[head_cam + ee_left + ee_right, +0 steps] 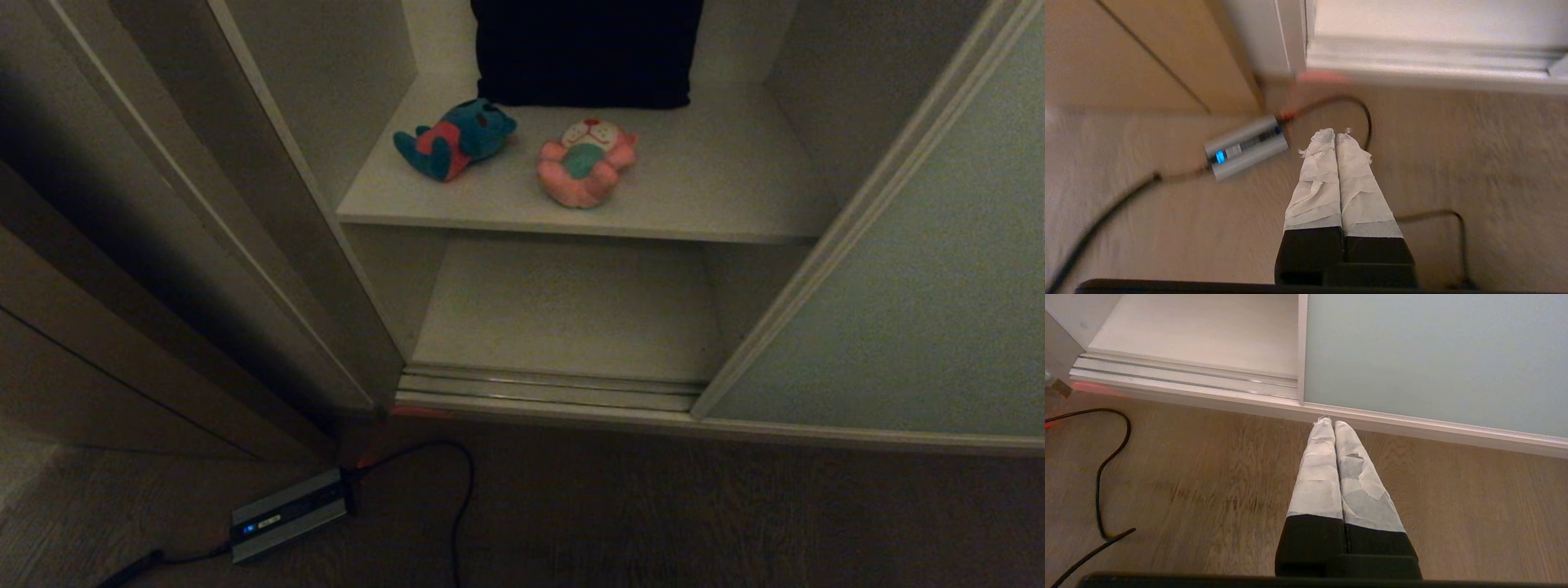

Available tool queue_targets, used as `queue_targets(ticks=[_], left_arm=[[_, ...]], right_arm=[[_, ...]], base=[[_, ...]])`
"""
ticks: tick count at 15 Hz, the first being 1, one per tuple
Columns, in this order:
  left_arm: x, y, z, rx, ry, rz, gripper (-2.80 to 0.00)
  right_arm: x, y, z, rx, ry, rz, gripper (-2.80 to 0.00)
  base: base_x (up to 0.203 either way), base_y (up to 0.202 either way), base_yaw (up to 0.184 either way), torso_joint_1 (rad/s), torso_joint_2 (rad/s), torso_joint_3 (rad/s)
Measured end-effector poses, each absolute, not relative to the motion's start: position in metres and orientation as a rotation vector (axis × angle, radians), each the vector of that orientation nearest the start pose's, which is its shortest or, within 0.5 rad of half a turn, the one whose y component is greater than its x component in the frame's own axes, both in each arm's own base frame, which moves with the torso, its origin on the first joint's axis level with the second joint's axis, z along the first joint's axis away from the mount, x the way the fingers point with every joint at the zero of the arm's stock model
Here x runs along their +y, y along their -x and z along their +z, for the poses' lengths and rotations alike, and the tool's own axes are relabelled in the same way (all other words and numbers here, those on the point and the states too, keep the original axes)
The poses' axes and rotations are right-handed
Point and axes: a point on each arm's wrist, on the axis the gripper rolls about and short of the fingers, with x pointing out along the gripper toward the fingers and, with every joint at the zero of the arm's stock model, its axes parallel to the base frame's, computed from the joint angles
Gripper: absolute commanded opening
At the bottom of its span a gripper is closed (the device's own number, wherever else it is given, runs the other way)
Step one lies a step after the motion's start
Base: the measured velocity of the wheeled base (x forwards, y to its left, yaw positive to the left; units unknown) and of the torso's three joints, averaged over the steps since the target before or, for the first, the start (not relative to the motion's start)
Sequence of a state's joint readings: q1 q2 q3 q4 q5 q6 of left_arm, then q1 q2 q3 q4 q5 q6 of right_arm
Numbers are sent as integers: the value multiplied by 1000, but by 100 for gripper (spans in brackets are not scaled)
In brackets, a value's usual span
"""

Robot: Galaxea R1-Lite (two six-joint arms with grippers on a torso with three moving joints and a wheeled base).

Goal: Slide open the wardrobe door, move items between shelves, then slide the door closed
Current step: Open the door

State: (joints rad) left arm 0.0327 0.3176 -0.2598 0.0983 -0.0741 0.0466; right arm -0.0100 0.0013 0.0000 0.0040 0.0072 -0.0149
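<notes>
The wardrobe stands open: the sliding wardrobe door [914,278] sits slid over to the right, its cream frame edge running diagonally beside the exposed compartment, so the opening step looks done. Whether the moving step is finished cannot be read from this moment alone; both toys lie together on the upper shelf [718,188] and the lower shelf [571,310] is bare. Closing the door is clearly still to do.

Counting from left to right: one grey power brick [290,514] on the floor near the wardrobe's left front corner, with one black cable [465,482] looping from it; two shelves in view; two plush toys on the upper one. The teal plush toy [457,137] lies toward the shelf's left edge, and the pink plush toy [586,161] lies just beside it, nearer the middle and closer to the front edge. One dark folded cloth [586,51] rests at the back of that same shelf, behind both toys. One ribbed floor track [555,388] runs along the wardrobe's bottom front edge.

Neither arm appears in the head view. The left gripper [1336,132] hangs over the floor near the power brick, fingers clenched together on nothing. The right gripper [1329,422] hangs over the floor near the door's bottom rail, likewise pressed closed and empty.
</notes>
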Motion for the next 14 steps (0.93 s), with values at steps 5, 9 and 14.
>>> queue_targets(ticks=[5,9,14], left_arm=[[-1,17,97,67,-98,-73,-280],[-1,22,79,7,-84,-59,-280],[-1,23,76,-4,-77,-58,-280]], right_arm=[[0,23,75,6,15,-2,-280],[0,23,75,5,15,-2,-280],[0,23,75,5,15,-3,-280]], base=[[0,0,0,0,0,0],[0,0,0,0,0,0],[0,0,0,0,0,0]])
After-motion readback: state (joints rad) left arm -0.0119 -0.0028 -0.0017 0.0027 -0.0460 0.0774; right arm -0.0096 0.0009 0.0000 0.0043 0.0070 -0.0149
